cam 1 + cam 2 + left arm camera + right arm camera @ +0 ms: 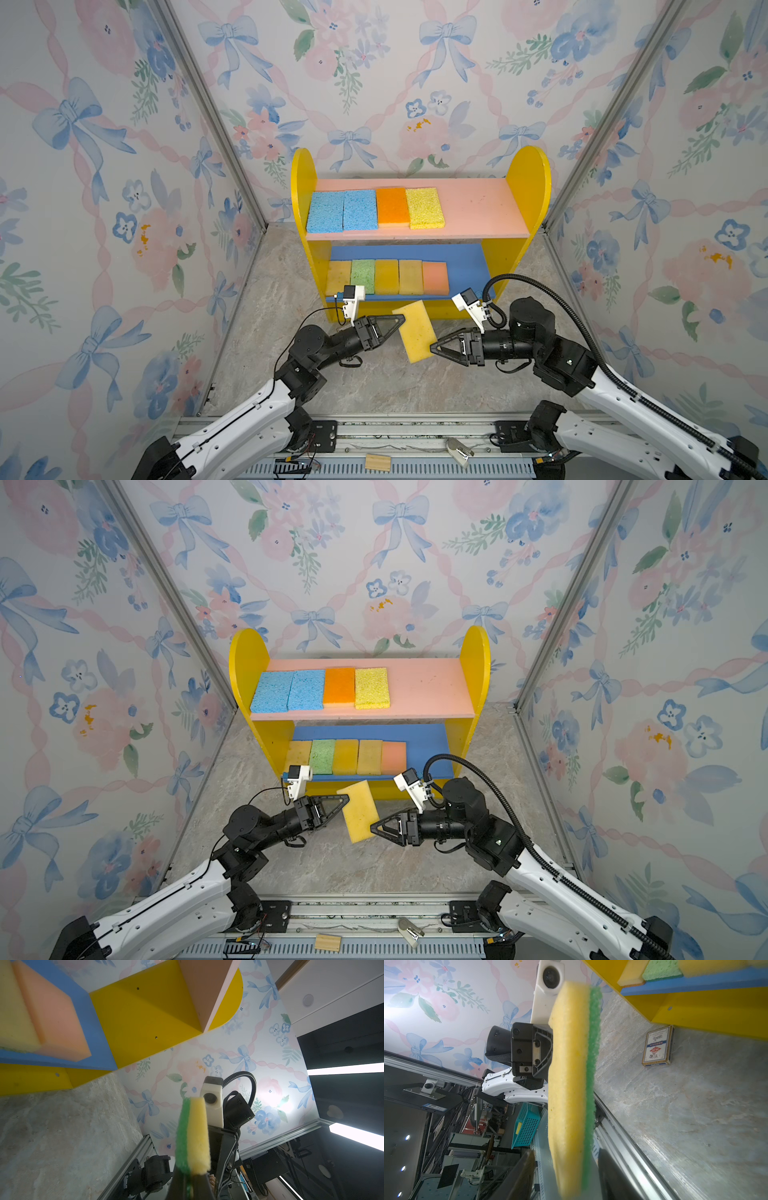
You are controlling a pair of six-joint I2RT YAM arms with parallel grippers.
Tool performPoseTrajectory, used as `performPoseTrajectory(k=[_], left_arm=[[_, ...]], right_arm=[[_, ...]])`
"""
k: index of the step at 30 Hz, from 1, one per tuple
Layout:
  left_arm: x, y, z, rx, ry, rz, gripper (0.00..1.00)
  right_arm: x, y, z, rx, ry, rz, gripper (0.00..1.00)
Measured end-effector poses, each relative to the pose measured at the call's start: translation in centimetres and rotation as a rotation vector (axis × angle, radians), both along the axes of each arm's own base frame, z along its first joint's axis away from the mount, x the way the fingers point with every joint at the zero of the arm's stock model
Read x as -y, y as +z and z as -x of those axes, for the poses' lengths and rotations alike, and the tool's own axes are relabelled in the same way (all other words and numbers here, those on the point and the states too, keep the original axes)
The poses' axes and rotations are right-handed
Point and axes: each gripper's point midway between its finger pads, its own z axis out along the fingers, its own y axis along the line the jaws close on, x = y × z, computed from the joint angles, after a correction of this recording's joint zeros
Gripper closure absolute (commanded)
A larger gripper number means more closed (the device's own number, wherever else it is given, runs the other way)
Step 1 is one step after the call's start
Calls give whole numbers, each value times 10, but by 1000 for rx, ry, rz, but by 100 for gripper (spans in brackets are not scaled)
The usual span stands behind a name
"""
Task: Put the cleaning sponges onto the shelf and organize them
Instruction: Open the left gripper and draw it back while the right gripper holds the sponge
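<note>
A yellow sponge [415,330] with a green scrub backing [182,1136] hangs above the floor in front of the shelf [528,178]. My left gripper [402,319] is shut on its upper left edge. My right gripper [432,348] is open around the lower right edge; in the right wrist view the sponge [571,1084] stands between its fingers [523,1176] with a gap on each side. The pink upper board [478,208] holds two blue sponges [343,210], an orange one [392,206] and a yellow one [424,207]. Several sponges [386,276] line the blue lower board [465,266].
A small printed card box [657,1046] lies on the stone floor near the shelf's base. A wooden block [377,462] and a metal clip [458,452] rest on the front rail. Floral walls close in on three sides.
</note>
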Motion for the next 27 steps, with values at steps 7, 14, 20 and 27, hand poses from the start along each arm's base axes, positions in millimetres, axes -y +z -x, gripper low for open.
performPoseTrajectory(k=[7,14,20,27], left_arm=[[0,0,0,0,-2,0,100],[0,0,0,-2,-3,0,100],[-1,0,-1,-2,0,0,91],[-11,2,-6,-5,26,15,49]], right_arm=[[1,2,1,4,-1,-5,68],[1,1,1,1,-2,-3,78],[2,-1,-1,0,-15,5,81],[5,-4,-5,-4,-44,35,83]])
